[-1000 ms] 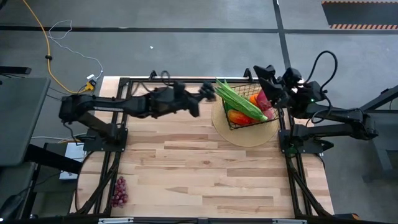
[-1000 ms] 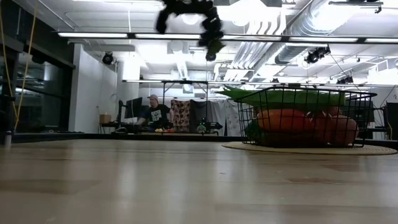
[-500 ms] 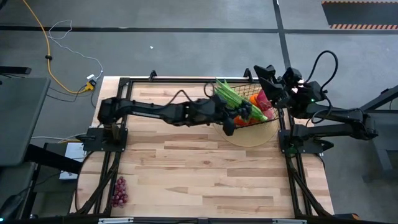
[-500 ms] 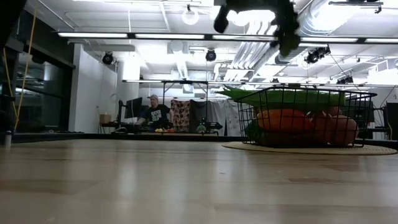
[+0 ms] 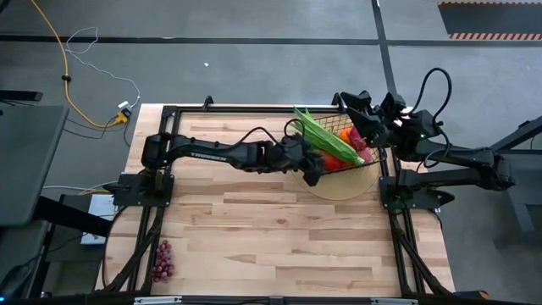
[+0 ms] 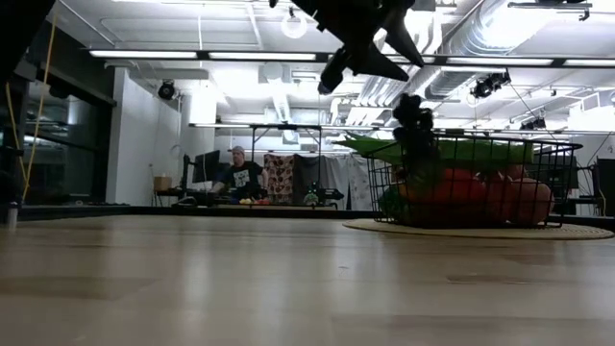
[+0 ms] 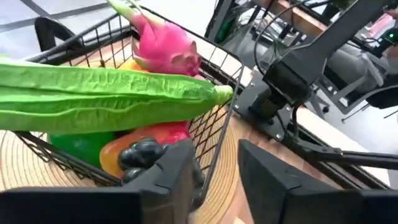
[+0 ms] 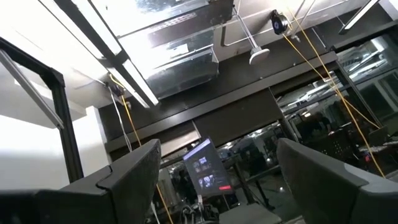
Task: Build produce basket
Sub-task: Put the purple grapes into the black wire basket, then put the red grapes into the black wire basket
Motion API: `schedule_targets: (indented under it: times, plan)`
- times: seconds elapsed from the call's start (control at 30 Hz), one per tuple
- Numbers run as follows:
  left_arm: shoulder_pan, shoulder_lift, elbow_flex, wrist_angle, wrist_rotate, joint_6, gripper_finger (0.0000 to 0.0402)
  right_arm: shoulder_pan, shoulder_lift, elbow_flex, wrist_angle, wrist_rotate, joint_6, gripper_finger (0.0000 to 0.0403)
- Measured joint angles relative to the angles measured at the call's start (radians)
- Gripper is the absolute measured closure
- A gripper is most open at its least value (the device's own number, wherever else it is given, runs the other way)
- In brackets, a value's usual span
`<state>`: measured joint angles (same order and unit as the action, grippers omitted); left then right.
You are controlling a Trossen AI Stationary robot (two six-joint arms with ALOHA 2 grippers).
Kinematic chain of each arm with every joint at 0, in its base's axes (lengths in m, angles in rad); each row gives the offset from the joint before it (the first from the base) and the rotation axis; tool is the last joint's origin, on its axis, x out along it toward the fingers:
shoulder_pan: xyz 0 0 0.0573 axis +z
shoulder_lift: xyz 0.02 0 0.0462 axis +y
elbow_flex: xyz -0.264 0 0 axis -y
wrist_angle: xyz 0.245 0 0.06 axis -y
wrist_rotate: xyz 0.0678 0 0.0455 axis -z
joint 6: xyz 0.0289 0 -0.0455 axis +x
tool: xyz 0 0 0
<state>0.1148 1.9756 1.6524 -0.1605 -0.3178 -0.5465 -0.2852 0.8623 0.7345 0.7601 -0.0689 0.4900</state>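
Note:
The black wire basket (image 5: 369,163) stands on a round tan mat (image 5: 339,188) at the table's far right. It holds a long, ribbed green pod (image 5: 326,135), a pink dragon fruit (image 7: 163,45) and an orange pepper (image 5: 333,161). A dark grape bunch (image 7: 140,155) is still partly above the rim at the basket's near left corner against the pepper, and shows at the basket's left edge (image 6: 415,130) in the low view. My left gripper (image 7: 217,158) is opening just above and left of that corner (image 5: 312,168), close to the grapes. My right gripper (image 8: 214,168) waits open, raised by the basket's far right side (image 5: 354,100).
A second, reddish-purple grape bunch (image 5: 162,261) lies near the table's front left corner. The wooden table top (image 5: 271,229) stretches bare between it and the mat. A person sits at a desk (image 6: 240,178) in the room behind.
My left gripper has swung toward the table's right edge and down to the basket, carrying the dark grapes. It has begun to open and let go. The grapes are dropping below the fingers into the basket's near left corner.

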Motion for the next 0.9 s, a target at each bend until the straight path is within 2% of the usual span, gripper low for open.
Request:
schedule_targets:
  times: [0.13, 0.27, 0.43, 0.6, 0.73, 0.9]
  plan:
    - [0.009, 0.004, 0.0, 0.005, 0.02, 0.001, 0.0237, 0.0, 0.0, 0.0, -0.001, 0.0, 0.0, 0.0091]
    - [0.041, -0.01, 0.003, -0.007, 0.098, 0.044, 0.019, 0.0, 0.0, 0.0, -0.002, 0.0, 0.002, 0.0091]
    - [0.109, -0.117, 0.041, -0.052, 0.189, 0.089, 0.0146, 0.0, 0.0, 0.0, -0.009, 0.0, 0.006, 0.0091]
    - [0.173, -0.278, 0.032, -0.118, 0.188, 0.178, 0.0132, 0.0, 0.0, 0.0, -0.016, -0.016, 0.007, 0.0091]
    - [0.186, -0.438, -0.016, -0.1, 0.176, 0.253, 0.0131, 0.0, 0.0, 0.0, -0.026, -0.023, 0.007, 0.0091]
    - [0.12, -0.628, -0.228, 0.021, 0.169, 0.292, 0.0131, 0.0, 0.0, 0.0, -0.051, -0.04, 0.007, 0.0091]
